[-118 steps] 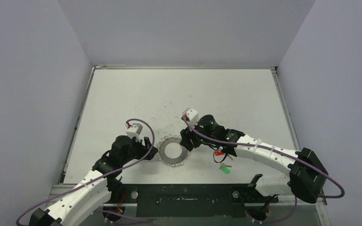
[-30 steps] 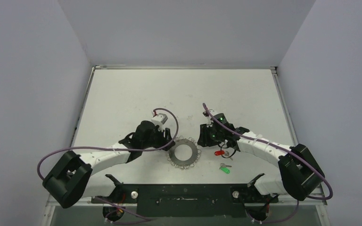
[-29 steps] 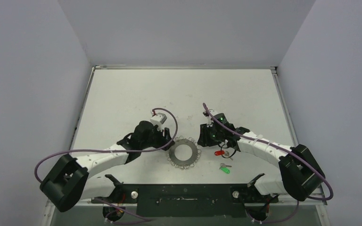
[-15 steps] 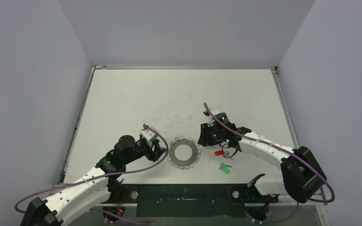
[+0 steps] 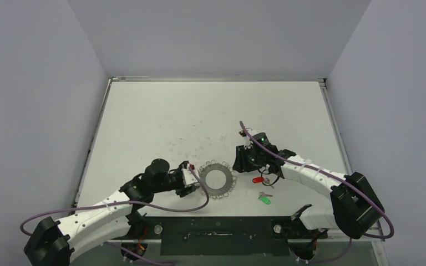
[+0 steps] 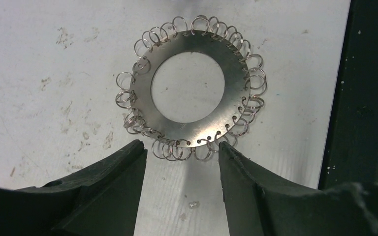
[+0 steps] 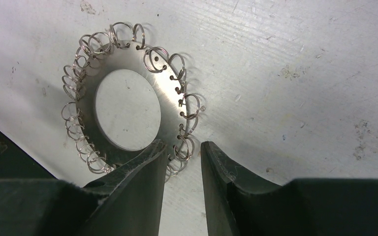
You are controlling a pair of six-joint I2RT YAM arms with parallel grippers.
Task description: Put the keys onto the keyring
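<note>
The keyring [image 5: 228,180], a flat silver ring fringed with small wire loops, lies on the white table near its front edge. My left gripper [image 5: 197,185] is at its left side, open; in the left wrist view the keyring [image 6: 192,132] lies just beyond the left gripper [image 6: 181,147], whose jaws flank the nearest loops. My right gripper [image 5: 237,166] is at the ring's upper right, open by a narrow gap. In the right wrist view, a few loops of the keyring [image 7: 170,96] sit between the tips of that right gripper [image 7: 182,145]. The red-tagged key [image 5: 258,179] and green-tagged key [image 5: 265,200] lie on the table beside the right arm.
A black rail [image 5: 216,227] runs along the table's front edge, close in front of the keyring and showing as a dark strip [image 6: 369,98] in the left wrist view. Grey walls enclose the table [image 5: 211,111] on three sides.
The left arm swung from the keyring's upper left down to its left side, nearer the front edge, fingers now pointing at the ring. The right arm and both keys stayed put.
</note>
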